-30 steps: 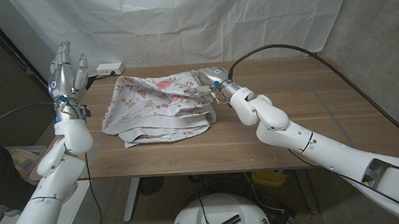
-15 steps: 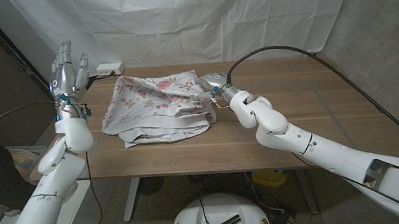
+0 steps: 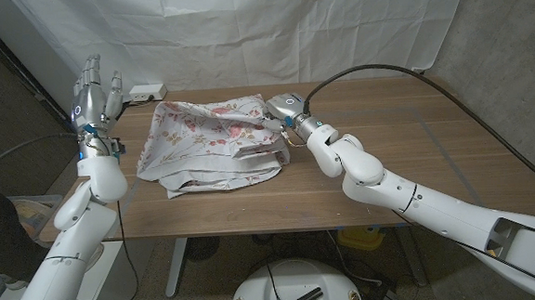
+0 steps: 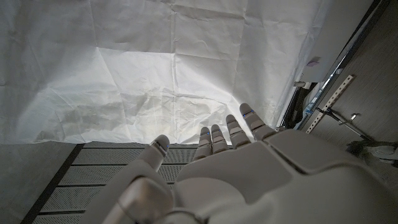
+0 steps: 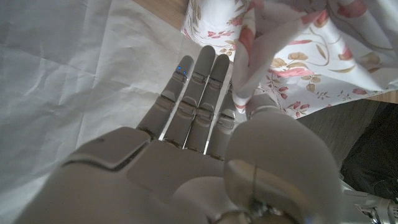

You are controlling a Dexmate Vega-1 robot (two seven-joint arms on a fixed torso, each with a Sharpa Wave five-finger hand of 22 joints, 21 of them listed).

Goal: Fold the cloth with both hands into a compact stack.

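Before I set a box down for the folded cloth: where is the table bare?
Bare wood runs from the cloth and right hand to the table's right edge, plus a strip along the front. The left half is crowded with cloth.

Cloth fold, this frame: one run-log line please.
phase: mid-fold | cloth: bunched on table | right hand: pinches cloth's right edge | left hand: raised, fingers apart, holds nothing
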